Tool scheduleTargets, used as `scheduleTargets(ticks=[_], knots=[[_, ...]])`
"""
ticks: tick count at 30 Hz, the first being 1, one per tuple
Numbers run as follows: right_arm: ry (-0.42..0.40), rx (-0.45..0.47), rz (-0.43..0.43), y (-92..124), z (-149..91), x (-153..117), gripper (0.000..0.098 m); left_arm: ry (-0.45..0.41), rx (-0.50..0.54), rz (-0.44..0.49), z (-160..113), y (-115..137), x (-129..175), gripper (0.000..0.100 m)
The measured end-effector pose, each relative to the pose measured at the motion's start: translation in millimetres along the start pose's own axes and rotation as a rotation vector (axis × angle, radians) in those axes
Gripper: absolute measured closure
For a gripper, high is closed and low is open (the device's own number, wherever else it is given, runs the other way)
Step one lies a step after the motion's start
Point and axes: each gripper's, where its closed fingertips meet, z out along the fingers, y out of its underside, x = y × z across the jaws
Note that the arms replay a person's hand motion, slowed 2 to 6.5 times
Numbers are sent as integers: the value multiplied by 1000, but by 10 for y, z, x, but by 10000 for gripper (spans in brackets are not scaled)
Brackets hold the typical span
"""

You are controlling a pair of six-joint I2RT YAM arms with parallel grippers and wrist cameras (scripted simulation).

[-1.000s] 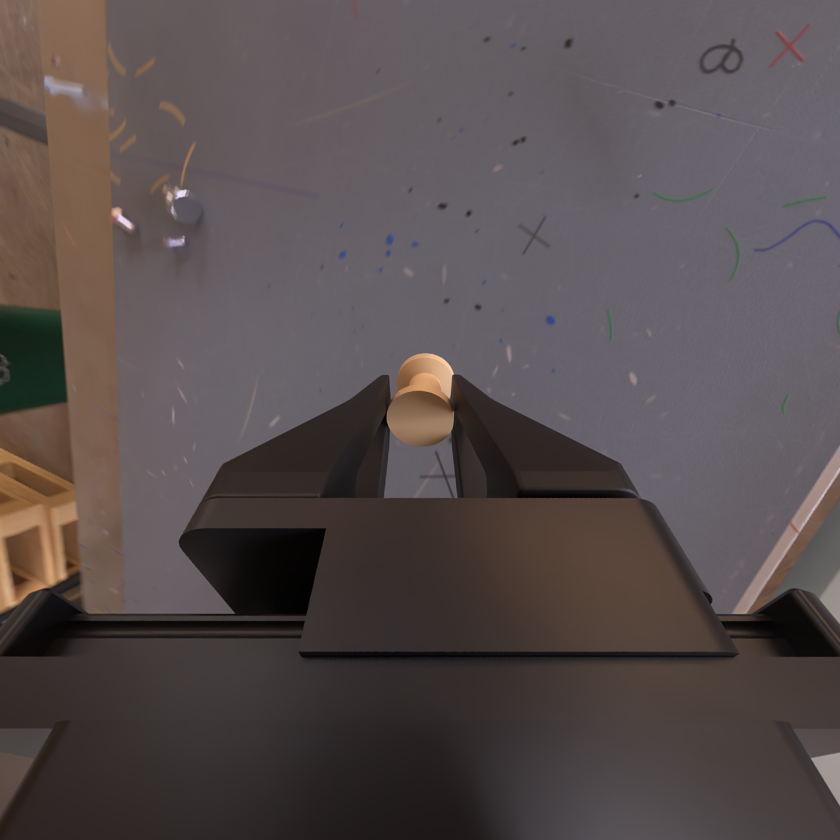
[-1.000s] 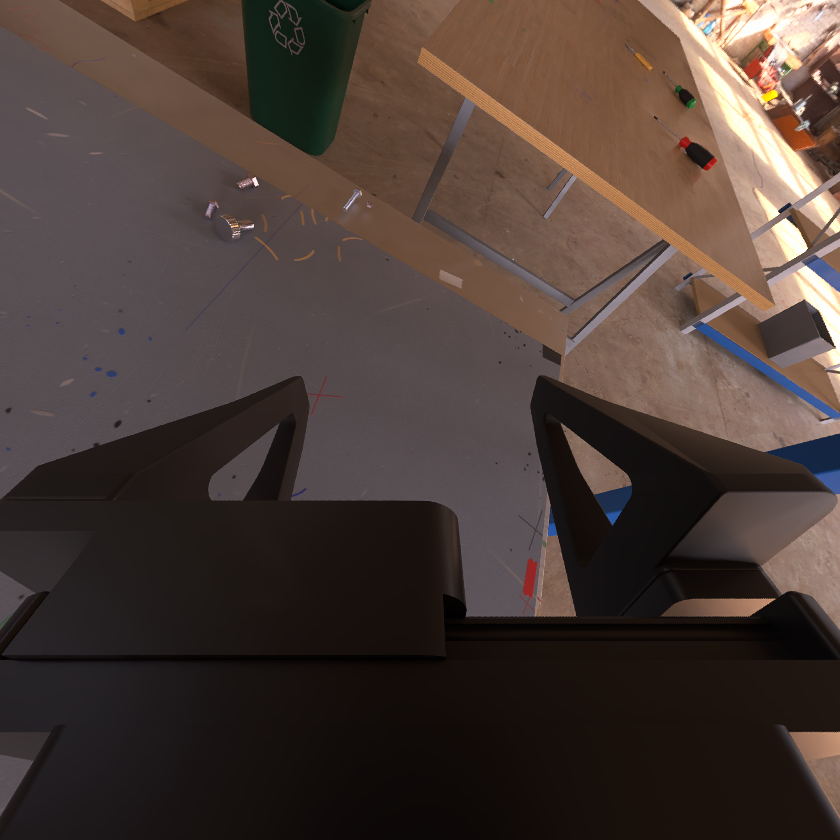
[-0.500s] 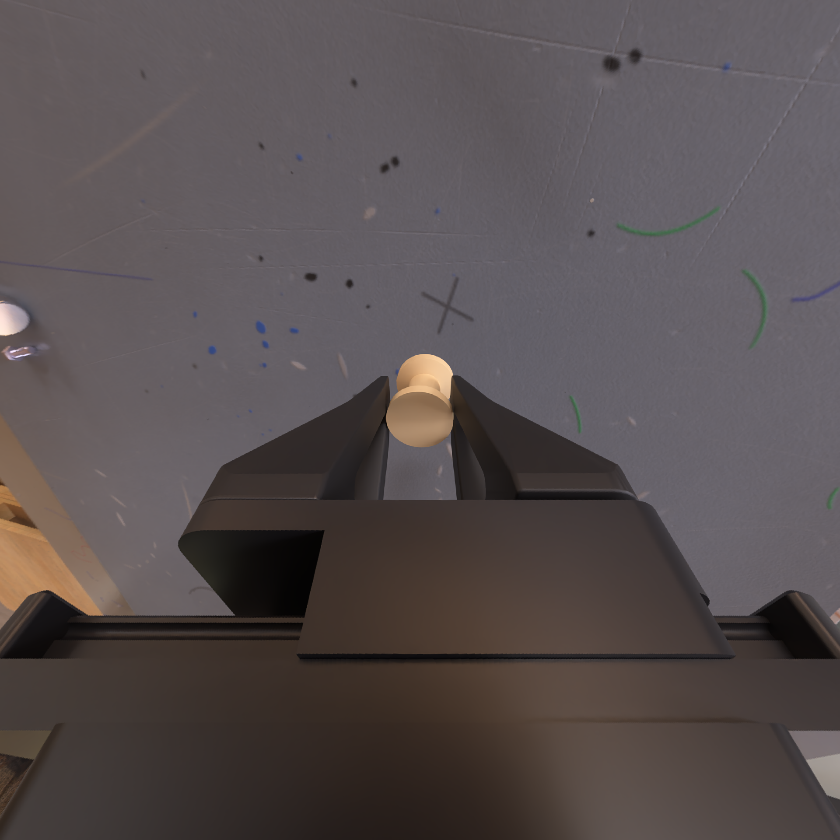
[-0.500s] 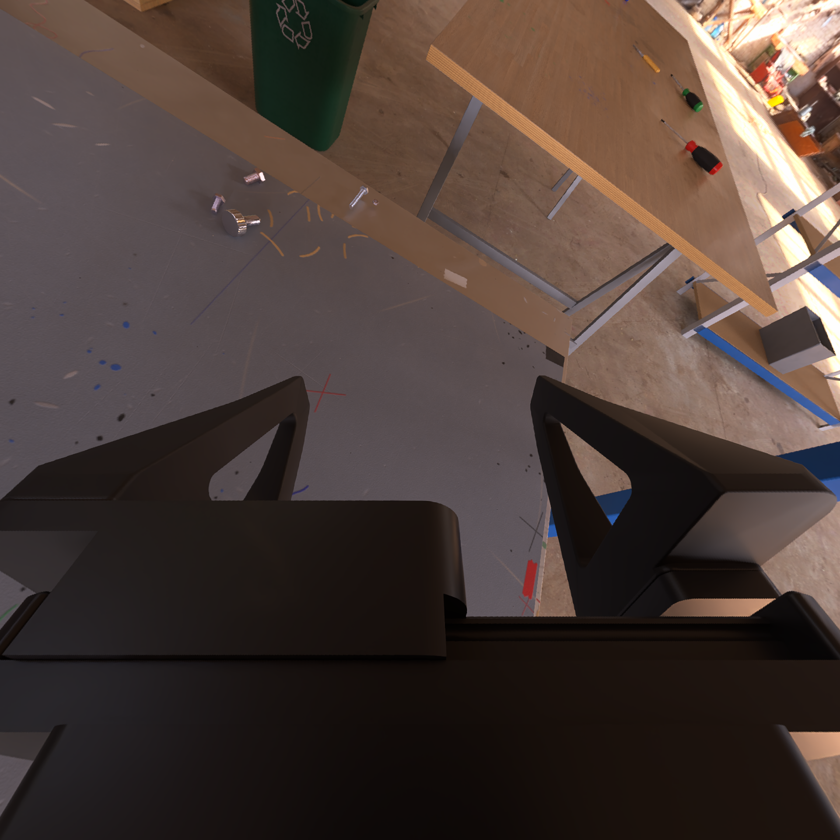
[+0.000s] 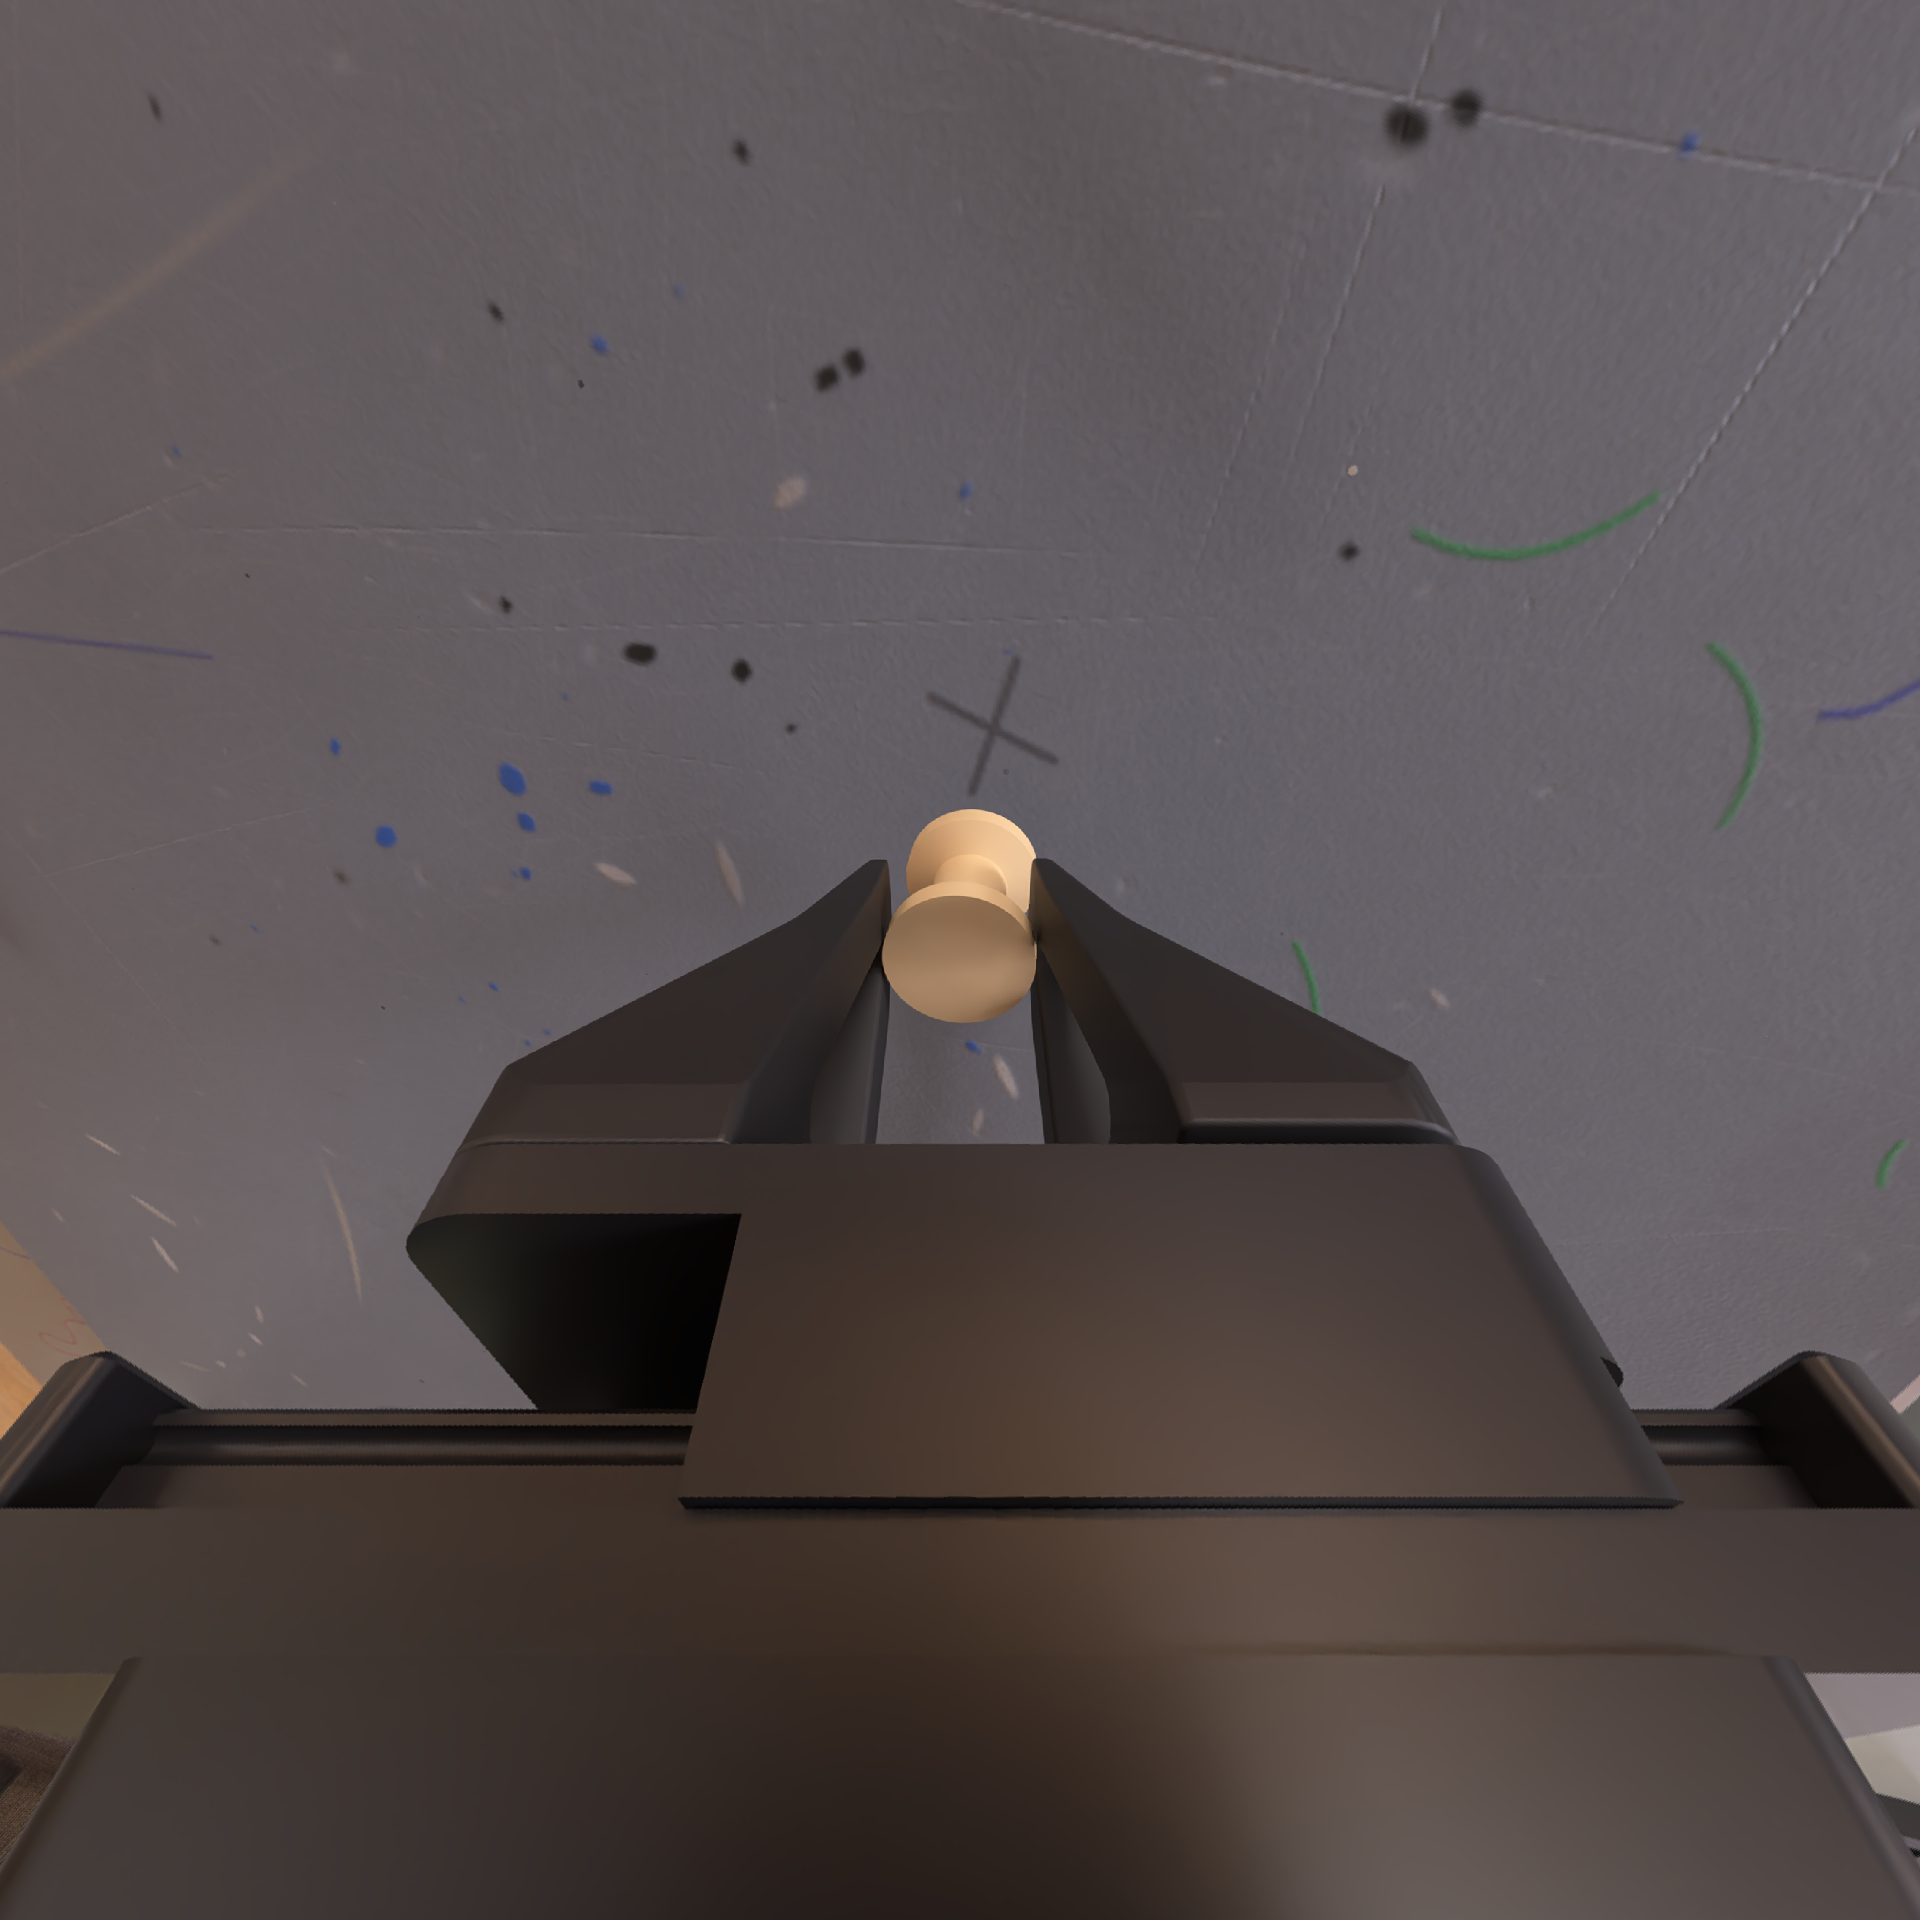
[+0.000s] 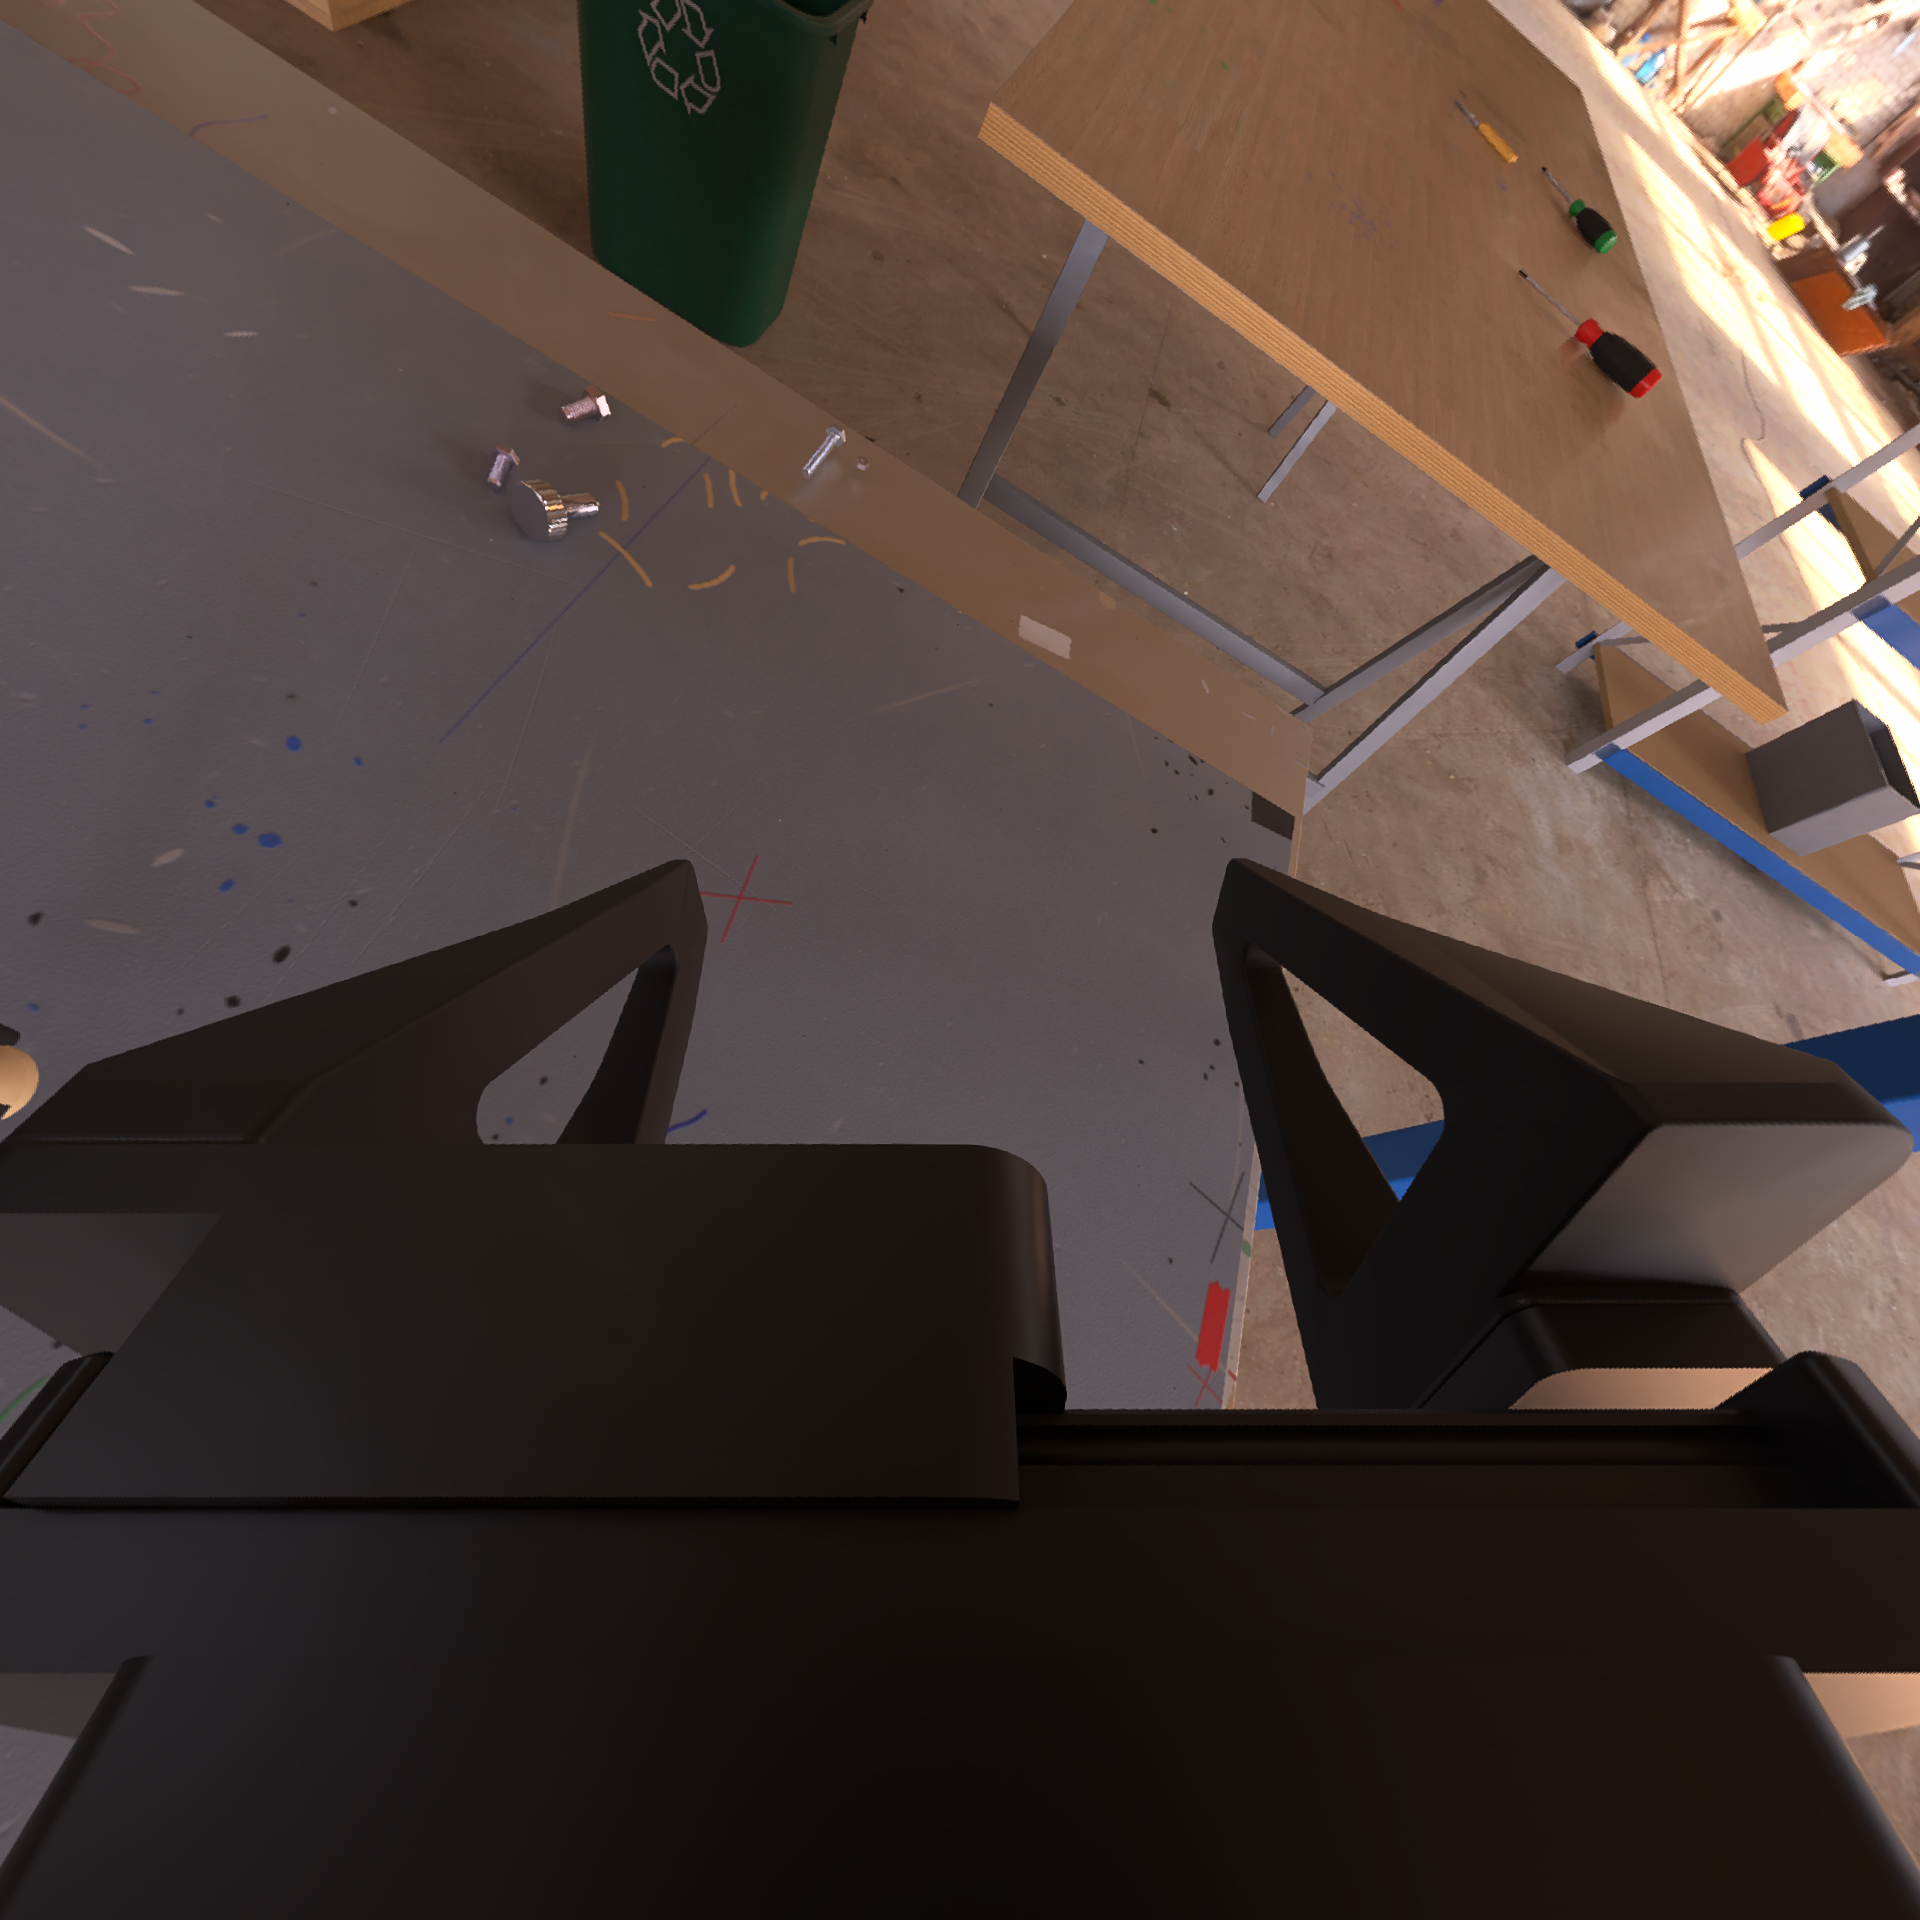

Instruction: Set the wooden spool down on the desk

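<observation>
Left wrist view swung off desk [image 5: 1143,312] edge; bolts gone from it; spool [image 6: 15,1081] now enters right view.

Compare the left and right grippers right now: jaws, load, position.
The left gripper has its jaws drawn close and clamped on the wooden spool; the right gripper has its jaws spread wide and holds nothing. The left one points at the grey desk mid-surface; the right one sits by the desk's corner, one finger over the floor. Both are black, two-fingered, and above the desk.
</observation>
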Motion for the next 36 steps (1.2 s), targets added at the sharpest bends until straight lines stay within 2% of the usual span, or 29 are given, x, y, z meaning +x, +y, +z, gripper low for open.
scheduleTargets(ticks=[15, 29, 36], knots=[[-19, -20, -14, 35, 55, -80, 143, -22, -28, 20, 13, 14, -11, 778], [-20, -35, -21, 57, 84, -92, 145, -62, -143, 97, 49, 37, -8, 778], [-19, -37, -20, 59, 82, -87, 144, -62, -160, 114, 80, -1, -1, 778]])
